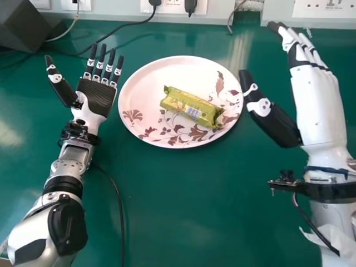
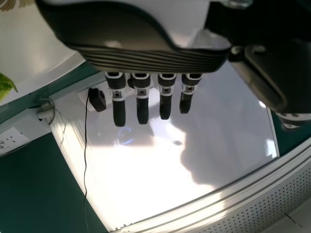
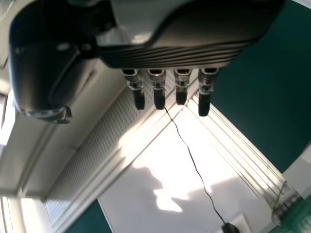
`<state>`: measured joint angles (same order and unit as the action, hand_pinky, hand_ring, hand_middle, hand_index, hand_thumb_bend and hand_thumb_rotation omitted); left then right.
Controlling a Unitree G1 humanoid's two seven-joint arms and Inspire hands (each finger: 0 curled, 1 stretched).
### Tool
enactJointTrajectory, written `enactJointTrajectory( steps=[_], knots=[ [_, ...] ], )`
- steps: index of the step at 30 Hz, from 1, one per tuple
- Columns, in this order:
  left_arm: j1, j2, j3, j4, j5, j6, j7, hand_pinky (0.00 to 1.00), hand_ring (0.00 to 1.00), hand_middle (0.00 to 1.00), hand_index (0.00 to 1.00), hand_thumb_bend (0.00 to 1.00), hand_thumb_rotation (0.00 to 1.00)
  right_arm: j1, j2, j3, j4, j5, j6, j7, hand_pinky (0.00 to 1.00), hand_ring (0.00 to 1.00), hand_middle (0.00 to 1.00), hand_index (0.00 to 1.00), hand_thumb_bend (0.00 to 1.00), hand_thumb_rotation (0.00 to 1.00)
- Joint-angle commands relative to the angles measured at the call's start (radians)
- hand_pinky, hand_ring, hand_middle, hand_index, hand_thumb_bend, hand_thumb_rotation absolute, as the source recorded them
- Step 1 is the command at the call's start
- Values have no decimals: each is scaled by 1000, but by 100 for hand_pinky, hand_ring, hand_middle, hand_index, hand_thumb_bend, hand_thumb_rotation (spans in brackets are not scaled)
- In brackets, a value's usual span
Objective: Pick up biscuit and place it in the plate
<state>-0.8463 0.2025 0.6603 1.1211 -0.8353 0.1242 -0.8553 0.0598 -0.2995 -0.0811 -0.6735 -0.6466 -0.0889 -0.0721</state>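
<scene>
In the head view the biscuit (image 1: 192,107), a green-yellow packet, lies on the white floral plate (image 1: 146,72), right of its centre. My left hand (image 1: 95,95) is open, palm up, just left of the plate. My right hand (image 1: 317,100) is open at the plate's right, its thumb close to the rim. In the left wrist view, my left hand (image 2: 155,60) has straight fingers, with the plate's edge (image 2: 43,73) and a bit of the green packet (image 2: 6,85) at one side. In the right wrist view, my right hand (image 3: 170,56) has its fingers extended.
A dark box (image 1: 25,26) stands at the back left of the green table (image 1: 183,206). Black cables (image 1: 119,206) run beside my left arm and along the back. Wall sockets (image 1: 183,6) line the far edge.
</scene>
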Motion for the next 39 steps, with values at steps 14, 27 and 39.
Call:
enactJointTrajectory(
  steps=[14,27,39],
  knots=[
    [10,15,25,48,16,3,-11,71,87,94,97,97,96,83,90,-77,19,163,-139,-91,85,97,100,100,71,75],
    [13,24,32,44,15,26,-23,70,87,95,96,100,97,163,166,-112,96,431,-278,-84,79,93,100,100,65,85],
    [34,57,56,24,0,52,-54,73,86,93,93,100,94,208,235,-97,227,670,-458,-36,83,94,100,100,60,86]
  ],
)
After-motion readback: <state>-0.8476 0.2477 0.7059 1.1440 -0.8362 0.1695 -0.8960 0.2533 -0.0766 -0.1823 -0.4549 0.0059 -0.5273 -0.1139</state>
